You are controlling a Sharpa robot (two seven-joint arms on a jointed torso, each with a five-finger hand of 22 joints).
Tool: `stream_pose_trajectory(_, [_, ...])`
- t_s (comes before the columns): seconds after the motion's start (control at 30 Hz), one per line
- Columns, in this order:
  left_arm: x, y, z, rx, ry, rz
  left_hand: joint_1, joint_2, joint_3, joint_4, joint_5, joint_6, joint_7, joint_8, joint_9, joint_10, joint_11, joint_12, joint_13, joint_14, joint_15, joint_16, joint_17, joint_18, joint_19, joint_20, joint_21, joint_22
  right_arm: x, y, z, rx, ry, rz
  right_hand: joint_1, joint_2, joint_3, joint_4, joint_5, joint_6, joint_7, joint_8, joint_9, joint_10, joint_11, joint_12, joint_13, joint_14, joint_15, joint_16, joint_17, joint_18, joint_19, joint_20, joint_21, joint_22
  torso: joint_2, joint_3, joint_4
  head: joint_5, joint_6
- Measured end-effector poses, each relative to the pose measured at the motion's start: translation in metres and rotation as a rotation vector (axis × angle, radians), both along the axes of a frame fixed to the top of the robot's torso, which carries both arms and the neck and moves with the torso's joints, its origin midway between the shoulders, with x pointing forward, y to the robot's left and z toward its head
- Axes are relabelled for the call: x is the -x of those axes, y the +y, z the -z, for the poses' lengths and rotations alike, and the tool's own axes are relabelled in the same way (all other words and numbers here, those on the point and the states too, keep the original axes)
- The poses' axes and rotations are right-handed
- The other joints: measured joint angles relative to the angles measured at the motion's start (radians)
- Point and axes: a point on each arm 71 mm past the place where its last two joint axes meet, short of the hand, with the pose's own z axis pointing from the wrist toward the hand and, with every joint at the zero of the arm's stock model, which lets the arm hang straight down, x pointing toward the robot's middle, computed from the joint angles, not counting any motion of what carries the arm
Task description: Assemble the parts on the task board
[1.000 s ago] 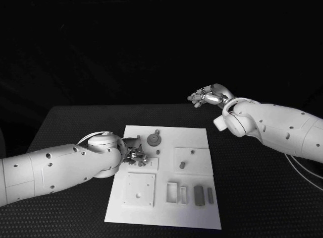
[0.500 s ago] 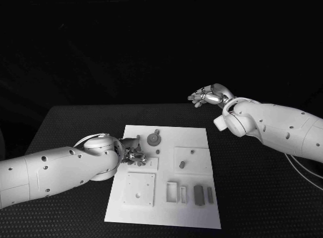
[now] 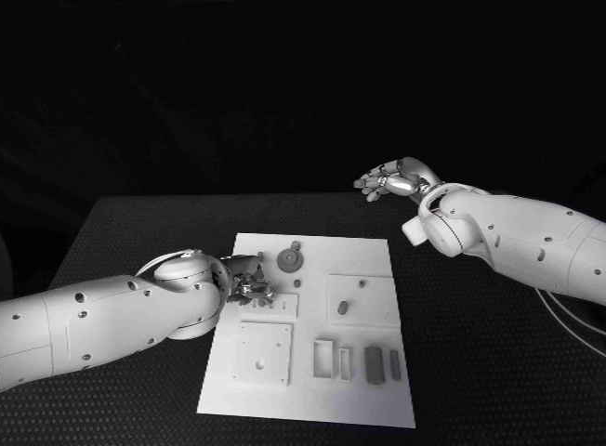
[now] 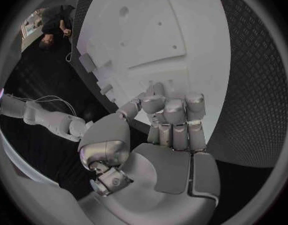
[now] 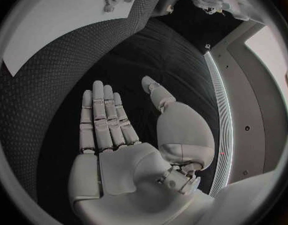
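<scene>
The white task board (image 3: 317,395) lies in the middle of the black table. Near its far edge a round grey part (image 3: 293,259) lies on it. A small peg (image 3: 341,308) stands in a square plate (image 3: 373,299), and two dark bars (image 3: 373,364) sit near the front. My left hand (image 3: 252,289) hovers low over the board's left edge. In the left wrist view its fingers (image 4: 174,120) are curled in above the board (image 4: 150,30), with no part visible in them. My right hand (image 3: 394,178) is raised beyond the table's far edge, fingers (image 5: 103,120) together and half open, holding nothing.
A white square plate (image 3: 263,353) with small holes lies at the board's front left, with two narrow slots (image 3: 333,360) beside it. Black table (image 3: 491,372) surrounds the board on all sides. The right forearm (image 3: 531,242) hangs over the table's right side.
My left hand has crept slightly toward the far side along the board's left edge. The right arm and the parts have not moved.
</scene>
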Motion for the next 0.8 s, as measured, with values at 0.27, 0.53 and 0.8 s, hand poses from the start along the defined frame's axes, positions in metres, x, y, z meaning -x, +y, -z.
stream_pose_trajectory(0.27, [0.0041, 0.0002, 0.003, 0.018, 0.001, -0.01, 0.001, 0.001, 0.004, 0.004, -0.033, 0.002, -0.002, 0.0, -0.005, 0.0, 0.0, 0.004, -0.004, 0.0, -0.003, 0.0, -0.004, 0.0, -0.004, 0.004, 0.004, 0.0, 0.0, -0.001, 0.0003, 0.0, 0.001, 0.002, -0.004, 0.004, 0.0, 0.0, 0.006, 0.0, 0.0, 0.0, -0.001, 0.0, 0.0, 0.0, -0.001, 0.0, 0.0, 0.0, 0.0, 0.0, 0.0, 0.0, 0.0, 0.001, 0.0, 0.0005, -0.0009, 0.002, -0.003])
stream_pose_trajectory(0.53, [0.0074, 0.0001, 0.0064, 0.028, 0.004, -0.016, 0.001, 0.001, 0.003, 0.006, -0.039, 0.003, -0.003, -0.003, -0.006, 0.0, 0.0, 0.008, -0.005, 0.001, -0.005, 0.004, -0.005, 0.0, -0.004, 0.004, 0.004, 0.0, 0.0001, -0.0014, 0.0008, 0.0, 0.002, 0.003, -0.004, 0.004, 0.0, 0.0, 0.01, 0.0, 0.0, 0.0, -0.002, 0.0, 0.0, 0.0, -0.003, 0.0, 0.0, 0.0, -0.001, 0.0, 0.0, 0.0, 0.0, 0.002, 0.0, 0.0003, 0.0, 0.002, -0.005])
stream_pose_trajectory(0.8, [0.0092, 0.0002, 0.0091, 0.034, 0.002, -0.021, -0.003, 0.005, 0.002, 0.006, -0.052, 0.01, -0.01, -0.003, -0.007, 0.0, 0.0, 0.008, -0.007, 0.001, -0.005, 0.004, -0.006, 0.0, -0.006, 0.001, 0.004, 0.0, 0.0002, -0.0022, 0.0011, 0.0, 0.003, 0.004, -0.008, 0.0, 0.0, 0.0, 0.01, 0.0, 0.0, 0.0, -0.002, 0.004, -0.004, 0.0, -0.003, 0.0, 0.0, 0.0, -0.001, 0.0, 0.0, 0.0, 0.0, 0.003, 0.0, 0.0, -0.0005, 0.004, -0.005])
